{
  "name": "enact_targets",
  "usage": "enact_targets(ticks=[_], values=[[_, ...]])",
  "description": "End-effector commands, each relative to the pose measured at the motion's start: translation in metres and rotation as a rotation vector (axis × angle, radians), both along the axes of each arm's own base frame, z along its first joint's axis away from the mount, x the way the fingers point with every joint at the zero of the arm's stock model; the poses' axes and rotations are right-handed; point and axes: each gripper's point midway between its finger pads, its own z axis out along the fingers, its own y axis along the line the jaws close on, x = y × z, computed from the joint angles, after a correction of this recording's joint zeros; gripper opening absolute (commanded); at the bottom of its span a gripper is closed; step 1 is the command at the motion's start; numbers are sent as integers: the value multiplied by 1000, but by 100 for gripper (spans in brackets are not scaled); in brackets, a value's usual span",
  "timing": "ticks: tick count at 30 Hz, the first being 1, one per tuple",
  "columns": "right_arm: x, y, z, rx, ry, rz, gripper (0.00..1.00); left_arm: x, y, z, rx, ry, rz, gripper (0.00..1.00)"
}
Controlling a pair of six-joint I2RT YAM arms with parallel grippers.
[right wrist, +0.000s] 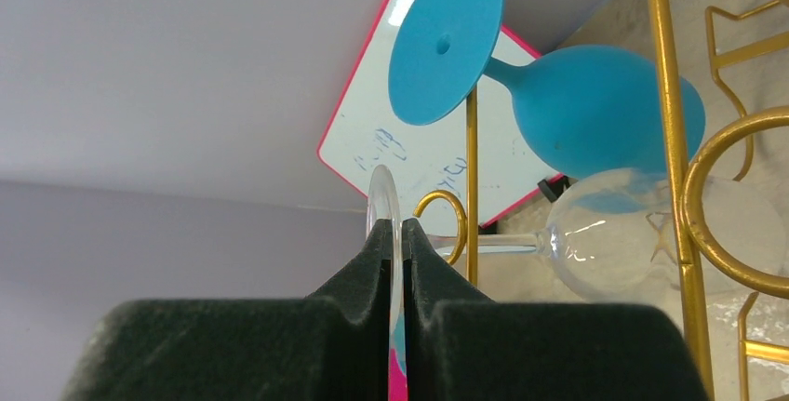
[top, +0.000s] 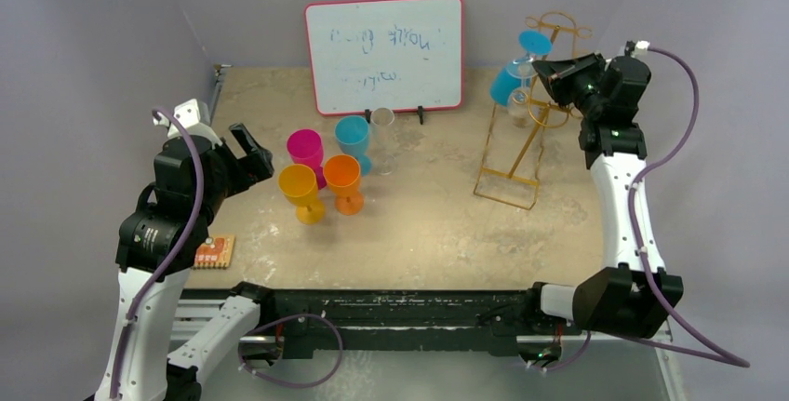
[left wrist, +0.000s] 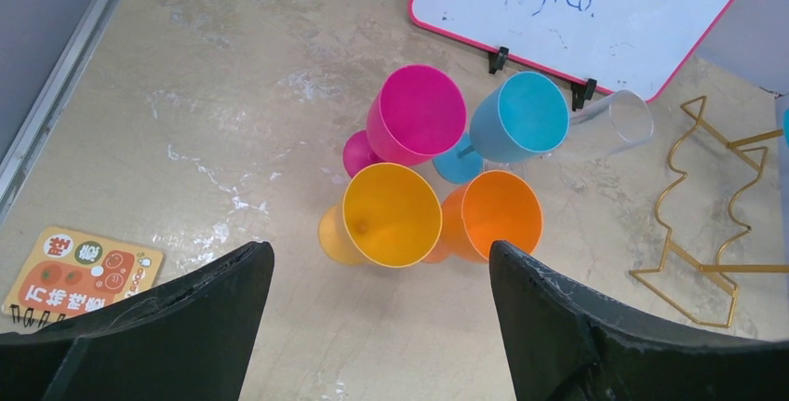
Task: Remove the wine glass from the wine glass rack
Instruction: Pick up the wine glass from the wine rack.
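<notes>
Item: clear wine glass, on wine glass rack, desk's far right corner. Right end effector clenched on its foot rim. Left end effector released. Step: grasp made; next, probably ease foot clear of hooks.

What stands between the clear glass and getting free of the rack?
Nothing separates the right hand from the clear glass: it pinches the foot. A gold hook of the rack curls by the stem, and the blue glass hangs just above the bowl; both may crowd the way out.
</notes>
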Motion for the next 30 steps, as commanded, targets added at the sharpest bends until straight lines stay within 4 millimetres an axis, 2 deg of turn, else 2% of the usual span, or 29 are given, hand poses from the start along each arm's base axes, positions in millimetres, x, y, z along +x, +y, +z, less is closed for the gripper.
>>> enact_targets(ticks=[1, 8, 13, 18, 30], values=[[-10, 5, 44, 60, -144, 7, 0, 6, -3, 8, -33, -42, 3, 85], [-7, 11, 36, 83, -141, 49, 0, 5, -4, 9, -32, -44, -3, 85], [-13, 16, 34, 74, -139, 77, 0, 6, -6, 10, -46, -48, -7, 85], [-20, 34, 29, 60, -141, 197, 0, 7, -10, 8, -63, -47, -17, 85], [-56, 56, 24, 55, -156, 336, 0, 11, -14, 7, -73, -44, -33, 85]])
